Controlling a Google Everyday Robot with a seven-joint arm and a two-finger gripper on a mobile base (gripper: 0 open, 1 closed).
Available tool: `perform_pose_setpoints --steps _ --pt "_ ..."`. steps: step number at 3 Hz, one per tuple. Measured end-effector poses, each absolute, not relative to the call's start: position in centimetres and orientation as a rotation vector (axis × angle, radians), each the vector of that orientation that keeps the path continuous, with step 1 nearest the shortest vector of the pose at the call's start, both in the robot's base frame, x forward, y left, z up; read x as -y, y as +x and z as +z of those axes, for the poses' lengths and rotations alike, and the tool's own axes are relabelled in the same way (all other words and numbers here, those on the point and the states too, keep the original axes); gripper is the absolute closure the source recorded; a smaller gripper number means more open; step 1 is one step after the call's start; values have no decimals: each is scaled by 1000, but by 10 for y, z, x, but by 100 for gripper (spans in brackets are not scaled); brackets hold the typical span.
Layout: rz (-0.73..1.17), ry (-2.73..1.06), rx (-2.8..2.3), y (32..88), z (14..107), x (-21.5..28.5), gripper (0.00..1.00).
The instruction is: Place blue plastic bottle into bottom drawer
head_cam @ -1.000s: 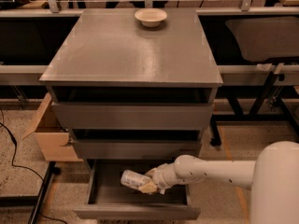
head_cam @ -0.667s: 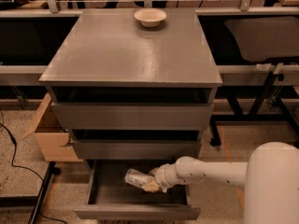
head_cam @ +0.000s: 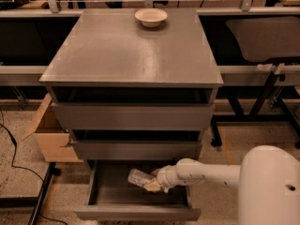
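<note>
The bottom drawer [head_cam: 136, 213] of the grey cabinet is pulled open, and its flat tray is visible. My gripper [head_cam: 151, 184] reaches in from the right over the tray and is opening at the blue plastic bottle [head_cam: 138, 176]. The bottle is small and clear, lies on its side and points left, just above or on the drawer floor. I cannot tell whether it touches the floor. My white arm [head_cam: 206, 173] runs right to my body at the lower right.
The two upper grey drawers [head_cam: 133, 116] stand slightly open above. A cream bowl [head_cam: 151, 17] sits at the back of the cabinet top. A cardboard box [head_cam: 49, 137] stands left of the cabinet, with a black cable on the floor. Dark table frames stand to the right.
My gripper and the bottle have shifted only slightly inside the open bottom drawer. The grip has begun to open.
</note>
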State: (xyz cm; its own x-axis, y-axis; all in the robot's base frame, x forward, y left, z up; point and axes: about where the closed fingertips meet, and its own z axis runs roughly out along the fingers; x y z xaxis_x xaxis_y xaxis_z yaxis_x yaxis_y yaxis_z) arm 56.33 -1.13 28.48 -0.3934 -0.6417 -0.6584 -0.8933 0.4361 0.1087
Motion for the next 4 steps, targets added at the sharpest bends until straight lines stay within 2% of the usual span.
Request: perform_pose_setpoints --steps 1,3,4 --pt "623 -1289 -2159 562 284 10 52" --pt "632 -1290 -2155 560 283 7 0" --pt "636 -1281 -2142 558 286 8 0"
